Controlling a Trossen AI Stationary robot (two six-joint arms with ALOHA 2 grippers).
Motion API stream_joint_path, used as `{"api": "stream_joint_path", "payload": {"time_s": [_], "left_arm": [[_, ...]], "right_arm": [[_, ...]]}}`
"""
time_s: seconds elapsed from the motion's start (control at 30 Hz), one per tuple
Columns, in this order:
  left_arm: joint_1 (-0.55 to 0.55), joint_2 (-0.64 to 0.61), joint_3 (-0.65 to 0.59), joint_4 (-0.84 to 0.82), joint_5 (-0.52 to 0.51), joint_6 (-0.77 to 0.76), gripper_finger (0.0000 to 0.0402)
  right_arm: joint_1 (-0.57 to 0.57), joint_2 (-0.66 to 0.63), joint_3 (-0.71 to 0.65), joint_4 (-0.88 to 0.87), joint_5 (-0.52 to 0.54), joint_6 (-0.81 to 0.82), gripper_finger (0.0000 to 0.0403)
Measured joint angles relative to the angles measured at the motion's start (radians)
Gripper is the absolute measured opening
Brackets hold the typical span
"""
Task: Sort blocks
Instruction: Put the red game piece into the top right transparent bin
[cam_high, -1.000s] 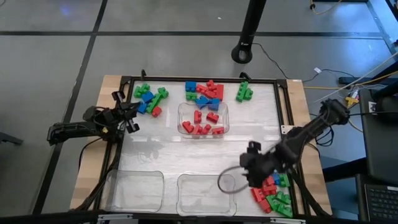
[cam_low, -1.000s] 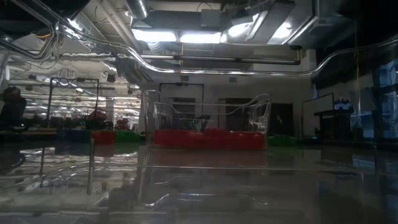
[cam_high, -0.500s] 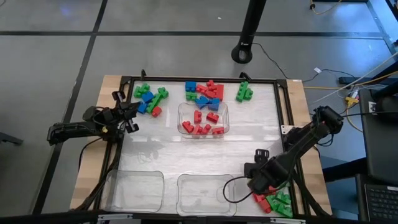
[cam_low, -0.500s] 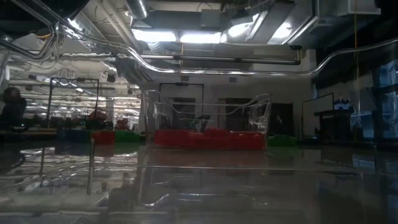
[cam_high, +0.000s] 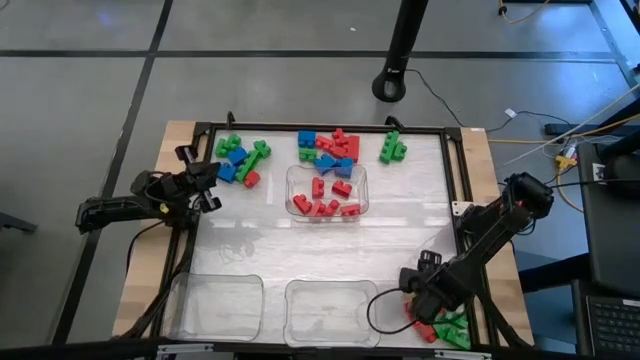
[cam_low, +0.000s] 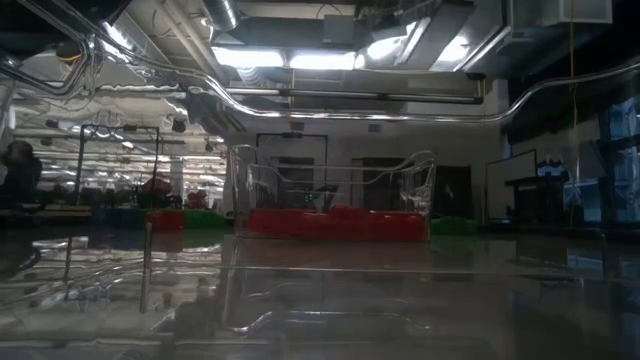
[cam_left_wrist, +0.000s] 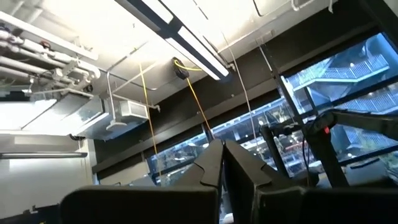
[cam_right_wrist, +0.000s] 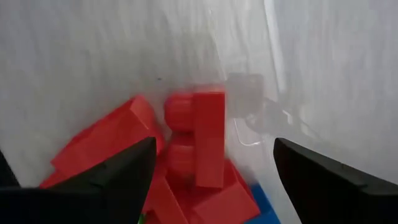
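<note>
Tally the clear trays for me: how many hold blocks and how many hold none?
Tray holding red blocks: 1
Trays holding nothing: 2
Total: 3

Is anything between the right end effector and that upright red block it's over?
Nothing visible. The right end effector hangs open directly over the upright red block, its fingers either side, with other blocks also showing in the gap.

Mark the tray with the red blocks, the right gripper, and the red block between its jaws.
tray with red blocks (cam_high: 294, 178), high view, bare left rim.
right gripper (cam_high: 422, 300), high view, midway between its fingertips.
upright red block (cam_right_wrist: 208, 137), right wrist view, its flat front face.
</note>
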Motion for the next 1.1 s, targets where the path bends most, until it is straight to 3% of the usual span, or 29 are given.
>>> {"api": "stream_joint_path", "payload": {"time_s": [0.6,1.1], "left_arm": [[0.000,0.000,0.000,-0.005,0.000,0.017,0.0006],[0.000,0.000,0.000,-0.006,0.000,0.018,0.0006]], "right_arm": [[-0.006,-0.001,-0.195,0.203,0.028,-0.004,0.0324],[-0.016,-0.004,-0.205,0.236,0.072,-0.168,0.0324]]}}
